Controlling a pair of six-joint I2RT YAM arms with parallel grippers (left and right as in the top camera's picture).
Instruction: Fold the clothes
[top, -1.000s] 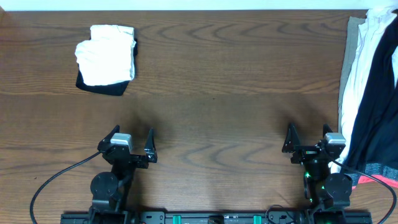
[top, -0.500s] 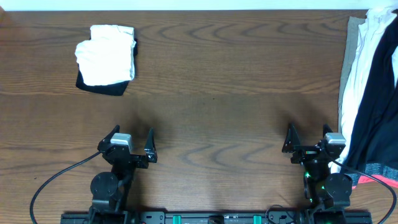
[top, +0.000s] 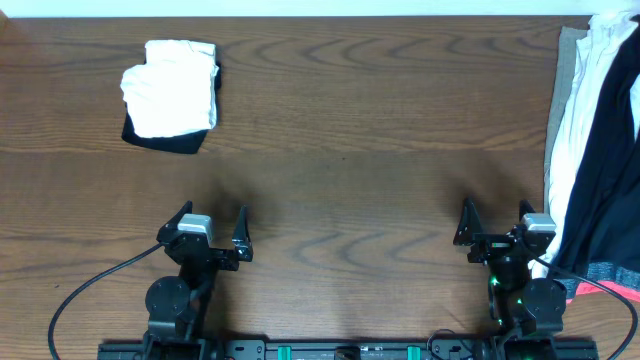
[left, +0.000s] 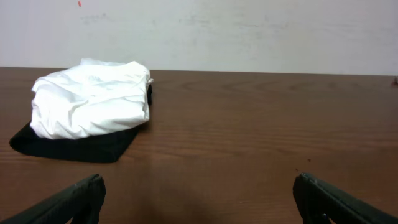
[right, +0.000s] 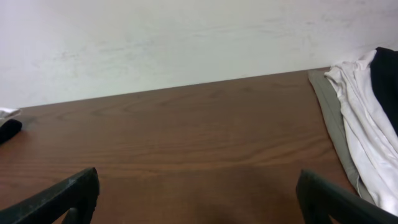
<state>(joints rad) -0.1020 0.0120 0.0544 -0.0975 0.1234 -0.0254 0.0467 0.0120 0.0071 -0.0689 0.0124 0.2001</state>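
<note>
The unfolded clothes (top: 600, 150) lie in a heap at the far right edge of the table (top: 360, 140), running off the side of the overhead view. A black garment (top: 612, 190) lies across the heap, with a white one (top: 575, 125) beside it on the inner side and a strip of beige fabric (top: 561, 70) along the edge nearest the middle of the table. At the near end a grey waistband (top: 612, 272) shows, with a bit of red (top: 588, 291) below it.

Well apart from this, in the far left corner, sits a small folded stack: a white garment (top: 170, 88) on top of a black one (top: 163, 143) whose edge sticks out at the near side.

The right gripper (top: 496, 206) hangs just beside the heap, near the table's front edge, with its jaws wide apart and nothing between them. The left gripper (top: 214, 210) is at the front on the other side, its jaws equally spread and empty. From its wrist camera the two dark fingers (left: 71, 198) frame bare wood, with the folded stack ahead and to the left. A black cable (top: 80, 288) loops away from the left gripper.
</note>
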